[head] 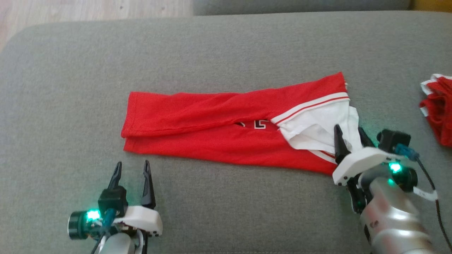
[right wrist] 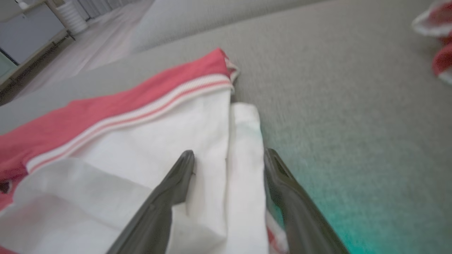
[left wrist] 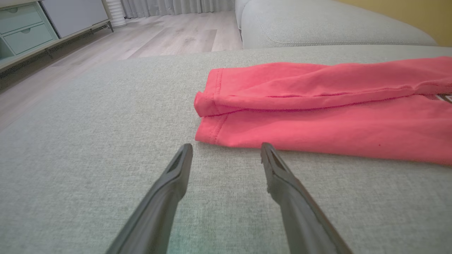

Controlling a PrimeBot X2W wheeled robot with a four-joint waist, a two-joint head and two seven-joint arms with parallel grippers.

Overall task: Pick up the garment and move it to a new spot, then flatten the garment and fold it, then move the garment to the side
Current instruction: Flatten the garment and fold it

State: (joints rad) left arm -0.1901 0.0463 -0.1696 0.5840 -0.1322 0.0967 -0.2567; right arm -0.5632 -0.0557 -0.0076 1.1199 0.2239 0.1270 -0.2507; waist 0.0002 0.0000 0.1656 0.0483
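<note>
From my remote seat, at the lower left, I have the left hand low over the grey woven sofa cushion. Its two dark fingers are spread apart with nothing between them. The tips point at the near left corner of the garment and stop just short of its hem.

The long red jersey garment with white striped trim lies across the middle of the cushion as a narrow band. A top layer is folded over along its length, so a doubled edge shows at the left end. Near the middle, a slit between the layers lets me see a bit of dark and white lettering. Toward the right the red gives way to a striped band and a white panel with a loose, turned-back flap.

At that right end sits the right hand, its fingers also parted. In the right wrist view a folded white strip of the garment runs between them. One finger lies over the white cloth and the other sits at the cloth's outer edge, next to bare cushion. I can't tell whether either finger presses down.

Well apart, at the far right edge, there's a crumpled red and white cloth on the same cushion.
</note>
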